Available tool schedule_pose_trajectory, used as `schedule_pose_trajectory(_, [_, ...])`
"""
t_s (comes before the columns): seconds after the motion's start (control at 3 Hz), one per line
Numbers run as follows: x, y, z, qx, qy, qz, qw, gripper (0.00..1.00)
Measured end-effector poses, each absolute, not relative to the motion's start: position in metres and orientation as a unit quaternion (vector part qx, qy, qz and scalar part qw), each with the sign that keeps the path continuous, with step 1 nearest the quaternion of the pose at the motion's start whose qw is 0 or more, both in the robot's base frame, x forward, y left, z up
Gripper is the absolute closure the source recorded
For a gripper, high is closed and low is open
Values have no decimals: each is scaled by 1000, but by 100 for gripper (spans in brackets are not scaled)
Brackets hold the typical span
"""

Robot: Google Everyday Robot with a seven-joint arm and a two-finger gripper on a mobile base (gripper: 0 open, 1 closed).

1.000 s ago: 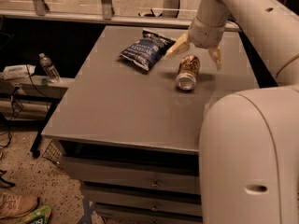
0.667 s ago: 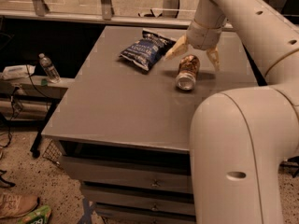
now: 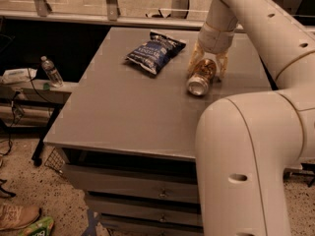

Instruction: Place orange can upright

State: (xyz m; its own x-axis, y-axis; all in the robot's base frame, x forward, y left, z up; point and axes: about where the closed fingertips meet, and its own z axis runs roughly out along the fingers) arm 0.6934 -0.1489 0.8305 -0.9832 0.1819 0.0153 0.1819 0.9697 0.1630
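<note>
grey table [image 3: 123, 112] | orange can [image 3: 201, 78] on its side | gripper [image 3: 207, 71] spread astride it

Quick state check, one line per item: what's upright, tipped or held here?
orange can: on its side on the table, not upright.
claw: low over the can's far end; grip cannot be told.
chip bag: lying flat, left of the can, apart from it.
water bottle: upright, off the table at left.
</note>
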Motion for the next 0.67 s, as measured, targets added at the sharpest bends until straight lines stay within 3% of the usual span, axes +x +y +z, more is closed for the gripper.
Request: schedule_pose_trajectory(0.67, [693,-149,832,-92,-992,-83,0,88])
